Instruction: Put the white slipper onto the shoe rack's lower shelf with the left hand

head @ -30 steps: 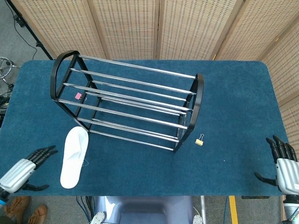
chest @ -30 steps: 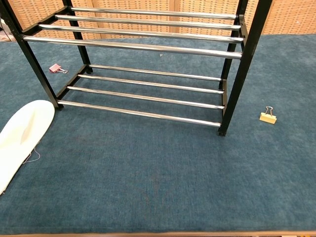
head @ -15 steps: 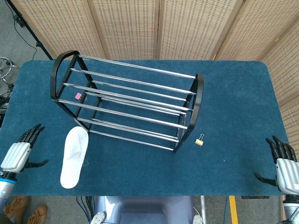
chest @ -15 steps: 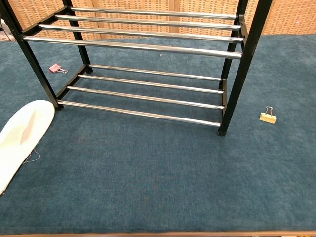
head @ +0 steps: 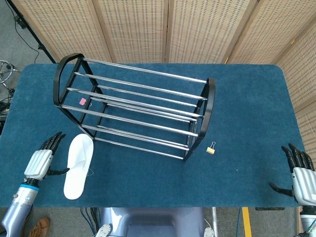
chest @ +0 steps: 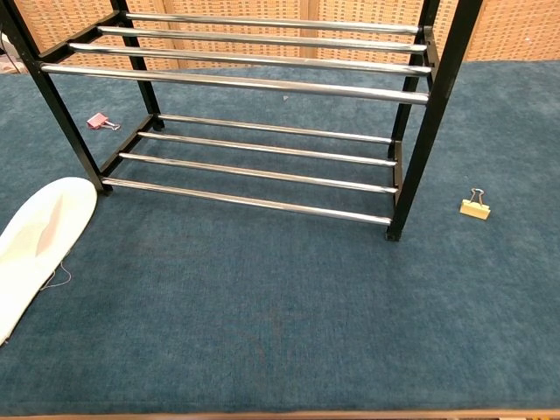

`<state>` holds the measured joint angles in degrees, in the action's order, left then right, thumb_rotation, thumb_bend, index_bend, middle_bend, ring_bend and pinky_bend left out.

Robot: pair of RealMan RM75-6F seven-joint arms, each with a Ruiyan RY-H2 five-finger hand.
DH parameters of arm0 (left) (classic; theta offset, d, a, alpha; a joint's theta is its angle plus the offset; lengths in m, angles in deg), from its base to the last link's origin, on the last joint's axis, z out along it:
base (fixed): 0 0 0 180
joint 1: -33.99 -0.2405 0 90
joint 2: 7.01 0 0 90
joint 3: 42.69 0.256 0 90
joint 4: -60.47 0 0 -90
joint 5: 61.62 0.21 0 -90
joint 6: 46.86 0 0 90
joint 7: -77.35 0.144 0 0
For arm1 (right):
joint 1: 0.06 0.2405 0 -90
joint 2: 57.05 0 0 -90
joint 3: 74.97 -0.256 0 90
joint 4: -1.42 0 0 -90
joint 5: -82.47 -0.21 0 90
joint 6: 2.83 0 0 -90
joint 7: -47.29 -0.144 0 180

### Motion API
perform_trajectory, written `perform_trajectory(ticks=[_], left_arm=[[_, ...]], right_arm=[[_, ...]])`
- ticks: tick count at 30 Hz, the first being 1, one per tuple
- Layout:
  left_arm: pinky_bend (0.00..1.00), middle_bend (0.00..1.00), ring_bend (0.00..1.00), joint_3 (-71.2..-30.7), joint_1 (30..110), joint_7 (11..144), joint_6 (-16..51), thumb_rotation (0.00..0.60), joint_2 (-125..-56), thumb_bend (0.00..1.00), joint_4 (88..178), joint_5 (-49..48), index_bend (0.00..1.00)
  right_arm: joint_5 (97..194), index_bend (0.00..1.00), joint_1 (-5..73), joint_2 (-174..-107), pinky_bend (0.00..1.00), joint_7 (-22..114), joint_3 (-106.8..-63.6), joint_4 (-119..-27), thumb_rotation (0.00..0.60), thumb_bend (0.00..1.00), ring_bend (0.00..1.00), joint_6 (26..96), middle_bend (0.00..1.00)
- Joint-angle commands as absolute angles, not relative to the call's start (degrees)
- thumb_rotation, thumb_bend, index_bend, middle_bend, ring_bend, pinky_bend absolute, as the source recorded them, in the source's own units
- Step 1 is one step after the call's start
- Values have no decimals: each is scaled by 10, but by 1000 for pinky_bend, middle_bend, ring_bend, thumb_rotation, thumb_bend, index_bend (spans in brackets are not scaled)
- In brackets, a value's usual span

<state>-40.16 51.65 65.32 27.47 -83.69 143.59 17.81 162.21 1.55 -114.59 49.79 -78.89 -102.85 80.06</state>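
The white slipper (head: pixel 78 166) lies flat on the blue table in front of the rack's left end; the chest view shows the slipper (chest: pixel 39 242) at its left edge. The black and chrome shoe rack (head: pixel 133 106) stands mid-table, its lower shelf (chest: pixel 262 164) bare. My left hand (head: pixel 41 160) hovers just left of the slipper with fingers spread, holding nothing and not touching it. My right hand (head: pixel 299 174) is at the table's near right corner, fingers apart and empty. Neither hand appears in the chest view.
A pink binder clip (head: pixel 83 101) lies under the rack's left end, seen also as the pink clip (chest: pixel 98 121). A yellow binder clip (head: pixel 211 148) sits right of the rack, the same clip (chest: pixel 475 206) in the chest view. Woven screens stand behind the table.
My left hand has moved right and forward, closing in on the slipper's left side. The slipper, the rack and my right hand have stayed put.
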Motion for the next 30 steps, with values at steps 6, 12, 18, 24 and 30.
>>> perform_trajectory(ticks=[6, 12, 18, 24, 30], left_arm=[[114, 0, 45, -425, 508, 697, 278, 600, -883, 24, 1423, 164, 39], [114, 0, 39, -443, 497, 702, 294, 600, -938, 23, 1379, 152, 38], [114, 0, 39, -450, 498, 716, 277, 600, -954, 23, 1362, 142, 40], [114, 0, 39, -454, 497, 714, 267, 600, -971, 23, 1343, 136, 43], [114, 0, 42, -468, 502, 716, 253, 600, -988, 77, 1320, 126, 65]], right_arm=[[1624, 0, 14, -1142, 0, 490, -789, -1030, 600, 0, 0, 804, 0], [1624, 0, 14, -1140, 0, 485, -789, -1028, 600, 0, 0, 804, 0], [1625, 0, 13, -1140, 0, 483, -789, -1028, 600, 0, 0, 804, 0], [1624, 0, 13, -1138, 0, 481, -790, -1028, 600, 0, 0, 806, 0], [1625, 0, 14, -1138, 0, 482, -789, -1028, 600, 0, 0, 803, 0]])
